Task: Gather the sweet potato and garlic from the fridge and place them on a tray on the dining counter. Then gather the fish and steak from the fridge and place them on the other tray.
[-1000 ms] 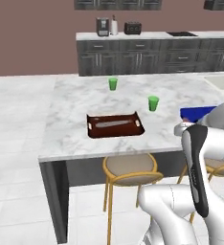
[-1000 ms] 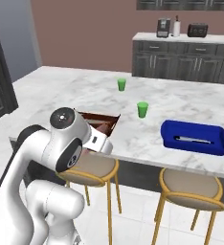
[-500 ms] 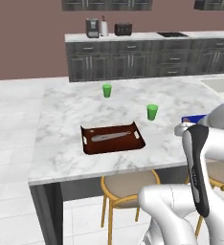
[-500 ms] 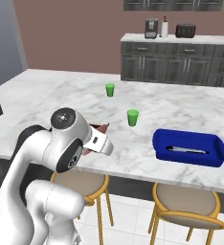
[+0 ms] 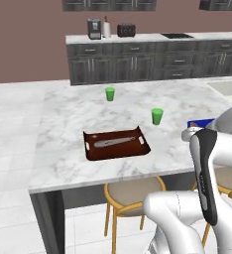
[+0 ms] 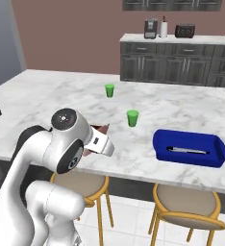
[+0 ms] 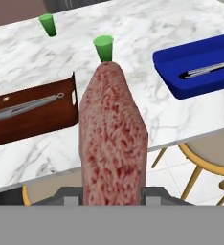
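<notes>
The marbled dining counter (image 5: 63, 163) stood before a dark cabinet run. The pincer (image 7: 111, 194) was clamped on the steak (image 7: 111, 143), which rose from between its tips. Beyond and left of it lay the brown other tray (image 7: 18, 127) holding metal tongs (image 7: 25, 107); beyond and right lay the blue tray (image 7: 171, 64). Two green cups (image 7: 103, 48) stood farther off, one directly behind the steak. Wooden stools (image 5: 133, 191) stood under the counter edge.

Glossy white rounded arm (image 6: 61, 158), dark joint caps, black seams
</notes>
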Controlling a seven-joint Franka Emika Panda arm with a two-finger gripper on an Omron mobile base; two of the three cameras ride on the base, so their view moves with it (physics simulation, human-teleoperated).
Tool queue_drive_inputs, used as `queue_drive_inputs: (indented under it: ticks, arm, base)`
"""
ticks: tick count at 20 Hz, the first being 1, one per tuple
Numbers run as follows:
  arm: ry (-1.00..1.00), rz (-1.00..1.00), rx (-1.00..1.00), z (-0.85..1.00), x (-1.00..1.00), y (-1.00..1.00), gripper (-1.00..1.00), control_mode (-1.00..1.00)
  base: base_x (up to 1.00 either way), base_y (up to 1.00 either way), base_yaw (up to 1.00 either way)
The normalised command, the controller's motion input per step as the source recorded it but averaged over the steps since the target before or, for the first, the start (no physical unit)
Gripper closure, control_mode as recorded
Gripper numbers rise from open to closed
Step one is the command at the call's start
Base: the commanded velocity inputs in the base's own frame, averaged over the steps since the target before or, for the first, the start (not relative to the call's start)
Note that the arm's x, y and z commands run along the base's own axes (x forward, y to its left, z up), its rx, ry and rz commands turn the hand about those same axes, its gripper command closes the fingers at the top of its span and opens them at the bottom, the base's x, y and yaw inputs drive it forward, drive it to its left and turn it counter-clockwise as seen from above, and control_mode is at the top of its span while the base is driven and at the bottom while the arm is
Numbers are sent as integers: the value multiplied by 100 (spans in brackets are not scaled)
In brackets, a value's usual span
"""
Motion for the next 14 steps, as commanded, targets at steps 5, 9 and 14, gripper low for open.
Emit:
queue_drive_inputs:
  ticks: [5,9,14]
  arm:
    - [0,0,0,0,0,0,100,100]
    - [0,1,-2,0,19,29,100,-100]
    - [10,9,-6,0,89,78,100,-100]
  base:
    - [72,31,-4]
    - [23,14,0]
    - [0,0,0]
